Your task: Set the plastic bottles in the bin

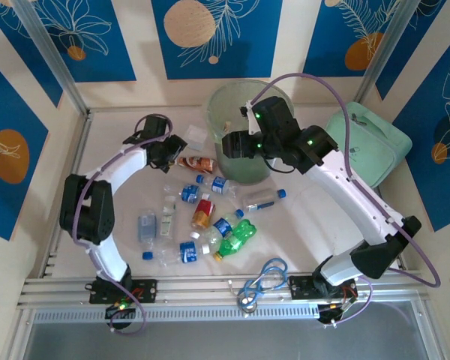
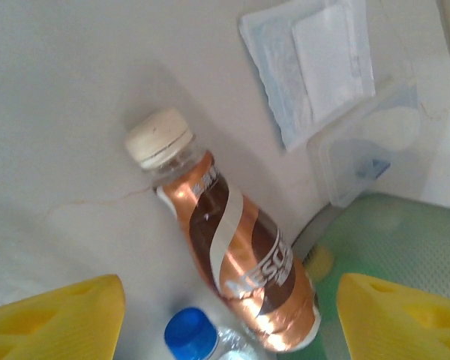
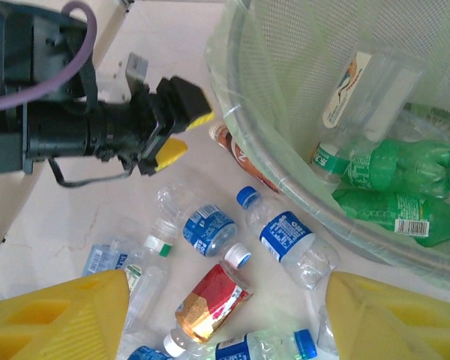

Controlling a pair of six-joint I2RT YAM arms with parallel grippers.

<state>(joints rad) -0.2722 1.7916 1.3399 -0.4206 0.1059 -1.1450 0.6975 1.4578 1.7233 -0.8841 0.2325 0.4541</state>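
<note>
A brown-labelled bottle [image 2: 240,262] with a white cap lies on the table beside the bin [image 2: 394,240]. My left gripper [image 2: 229,304] is open, with a yellow finger [image 2: 60,319] on each side of the bottle and a gap to it. A blue-capped bottle [image 2: 189,332] lies next to it. From above, the left gripper [image 1: 172,152] is at the brown bottle [image 1: 197,163], left of the pale green bin [image 1: 244,127]. My right gripper [image 3: 229,300] hangs open and empty, high above several scattered plastic bottles [image 3: 210,300]. Green bottles [image 3: 394,184] lie inside the bin [image 3: 285,90].
A flat clear plastic bag [image 2: 315,67] lies just beyond the brown bottle. A mint-green soft case [image 1: 367,142] sits right of the bin. A coiled blue cable [image 1: 266,276] lies near the front rail. Loose bottles [image 1: 210,217] crowd the table's middle.
</note>
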